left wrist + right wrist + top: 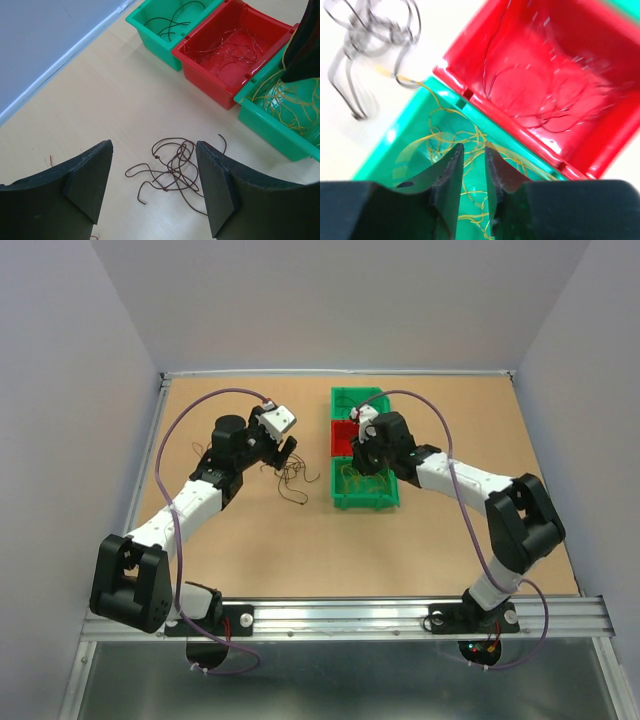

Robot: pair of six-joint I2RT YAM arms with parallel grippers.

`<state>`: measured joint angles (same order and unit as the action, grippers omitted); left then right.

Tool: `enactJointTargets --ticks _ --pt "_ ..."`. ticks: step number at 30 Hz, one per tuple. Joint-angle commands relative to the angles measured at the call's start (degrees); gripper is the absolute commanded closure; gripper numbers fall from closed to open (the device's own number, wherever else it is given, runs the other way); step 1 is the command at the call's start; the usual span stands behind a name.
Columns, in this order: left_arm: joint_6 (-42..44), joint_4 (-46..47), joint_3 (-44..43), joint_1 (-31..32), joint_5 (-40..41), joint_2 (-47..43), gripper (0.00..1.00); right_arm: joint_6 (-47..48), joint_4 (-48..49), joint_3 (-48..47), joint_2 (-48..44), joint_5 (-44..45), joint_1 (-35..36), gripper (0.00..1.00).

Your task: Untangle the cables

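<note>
A tan wooden table is carrying three plastic bins sitting side by side in a touching row right of centre: a far green bin, a red bin in the middle and a near green bin. Near the row, on its left, a loose tangle of dark brown cables is lying directly on the bare board. A tiny reddish strand is lying a little apart from the tangle.

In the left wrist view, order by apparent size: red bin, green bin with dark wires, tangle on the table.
1. red bin
2. green bin with dark wires and tangle look alike; bin cropped, farther
</note>
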<state>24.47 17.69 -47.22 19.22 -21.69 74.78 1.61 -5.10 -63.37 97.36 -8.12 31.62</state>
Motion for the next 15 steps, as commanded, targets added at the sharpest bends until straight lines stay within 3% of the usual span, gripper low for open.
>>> enactJointTargets --ticks 1,7,15 --pt "0.6 1.3 -0.1 0.6 0.6 -0.3 0.21 -3.5 1.5 2.5 -5.9 4.1 0.6 0.67" --pt "0.6 1.0 -0.2 0.6 0.7 -0.3 0.21 -4.6 1.6 5.6 -10.3 5.4 1.2 0.49" --pt "0.7 0.9 -0.1 0.7 0.4 -0.5 0.17 -5.5 6.5 9.9 -15.0 7.6 1.2 0.33"
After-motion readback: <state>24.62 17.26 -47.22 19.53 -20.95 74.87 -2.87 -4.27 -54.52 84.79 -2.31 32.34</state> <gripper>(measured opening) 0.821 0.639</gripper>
